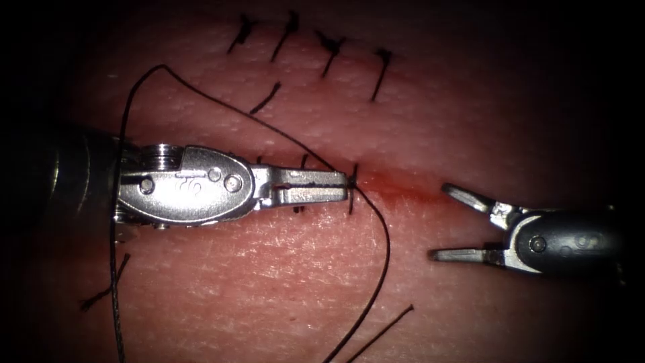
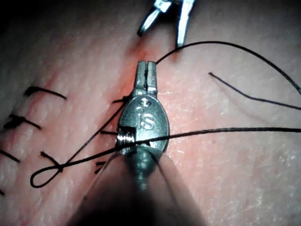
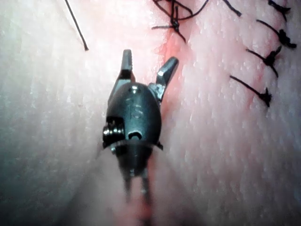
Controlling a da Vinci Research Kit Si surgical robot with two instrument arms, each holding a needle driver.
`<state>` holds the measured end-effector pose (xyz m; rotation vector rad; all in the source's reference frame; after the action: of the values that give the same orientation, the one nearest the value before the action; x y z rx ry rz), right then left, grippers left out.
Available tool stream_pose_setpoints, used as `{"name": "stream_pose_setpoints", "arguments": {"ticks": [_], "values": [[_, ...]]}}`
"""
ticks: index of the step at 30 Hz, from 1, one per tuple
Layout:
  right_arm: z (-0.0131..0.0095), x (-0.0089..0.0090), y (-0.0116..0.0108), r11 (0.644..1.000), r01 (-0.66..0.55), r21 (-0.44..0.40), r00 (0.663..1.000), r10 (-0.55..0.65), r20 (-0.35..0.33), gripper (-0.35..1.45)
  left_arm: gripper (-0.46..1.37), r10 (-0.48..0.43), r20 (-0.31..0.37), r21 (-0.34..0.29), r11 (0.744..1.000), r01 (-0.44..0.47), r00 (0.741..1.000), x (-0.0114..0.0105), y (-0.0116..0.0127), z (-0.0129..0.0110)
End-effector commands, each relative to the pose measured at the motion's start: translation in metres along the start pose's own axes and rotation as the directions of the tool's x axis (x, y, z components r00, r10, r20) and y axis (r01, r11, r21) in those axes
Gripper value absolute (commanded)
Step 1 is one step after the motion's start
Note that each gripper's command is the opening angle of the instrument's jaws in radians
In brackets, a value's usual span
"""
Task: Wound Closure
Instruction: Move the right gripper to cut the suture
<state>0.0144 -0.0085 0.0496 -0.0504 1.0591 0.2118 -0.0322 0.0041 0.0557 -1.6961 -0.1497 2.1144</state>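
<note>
My left tool (image 1: pixel 342 185) lies along the cut (image 1: pixel 410 191), its jaws shut on the black thread (image 1: pixel 384 255) right at the newest stitch (image 1: pixel 352 195). From the jaw tip the thread curves down toward the near edge, and another strand arcs up and over the tool's wrist to the left. In the left wrist view the same tool (image 2: pixel 148 68) holds the thread (image 2: pixel 221 43) at its tip. My right tool (image 1: pixel 447 225) sits to the right of the stitch with its jaws open and nothing in them; the right wrist view shows those jaws (image 3: pixel 149 59) spread over the red-stained cut.
A row of finished stitches (image 1: pixel 329 50) crosses the far tissue, and several more sit under the left tool. Red fluid (image 1: pixel 396 190) marks the unstitched part of the cut. Loose cut thread ends lie at the near right (image 1: pixel 383 329) and near left (image 1: pixel 104 292).
</note>
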Motion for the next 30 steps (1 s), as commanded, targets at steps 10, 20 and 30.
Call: {"name": "stream_pose_setpoints", "arguments": {"ticks": [10,20,30], "values": [[0.0002,-0.0004,-0.0001,1.000,0.002,-0.002,1.000,-0.002,-0.003,0.85,-0.35,-0.004,-0.006,-0.022,1.000,0.004,1.000,0.0000,0.0001,-0.0001],[0.0002,-0.0005,-0.0003,1.000,-0.002,-0.001,1.000,0.002,-0.001,0.86,-0.35,-0.003,-0.007,-0.030,1.000,0.003,1.000,0.0000,0.0001,-0.0001],[0.0002,-0.0005,-0.0004,1.000,-0.001,-0.001,1.000,0.001,-0.001,0.86,-0.35,-0.009,-0.008,-0.032,0.999,0.008,1.000,0.0000,0.0001,-0.0001]]}}
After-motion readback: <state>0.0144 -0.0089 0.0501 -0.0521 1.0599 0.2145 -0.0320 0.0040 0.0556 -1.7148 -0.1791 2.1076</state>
